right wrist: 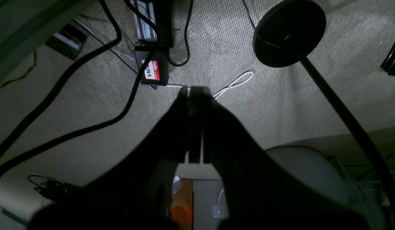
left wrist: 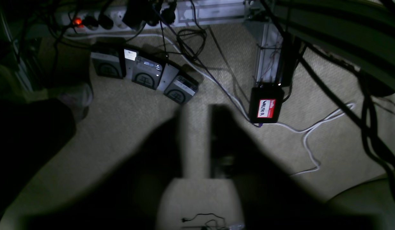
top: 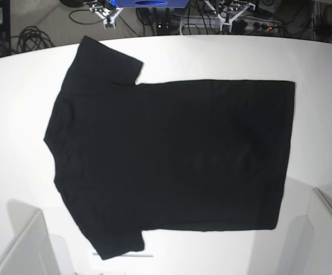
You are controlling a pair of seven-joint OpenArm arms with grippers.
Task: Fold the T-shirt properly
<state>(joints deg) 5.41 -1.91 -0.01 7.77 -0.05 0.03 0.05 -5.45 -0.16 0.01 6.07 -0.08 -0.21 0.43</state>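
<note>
Lying spread flat on the white table point(top: 223, 57), the T-shirt point(top: 172, 154) shows only its plain black side, with the collar end and both short sleeves toward the left and the straight hem toward the right; one sleeve points to the far edge, the other to the near edge. The ends of both arms appear at the top of the base view. Both wrist cameras look down past the table at beige carpet strewn with cables. The left gripper point(left wrist: 197, 140) hangs over that floor as a dark blurred shape, its fingers drawn in and holding nothing, near a small black box with a red name sticker point(left wrist: 266, 105). The right gripper point(right wrist: 194, 92) hangs likewise, fingertips pressed together and empty, close to a round black stand base point(right wrist: 288, 33).
</note>
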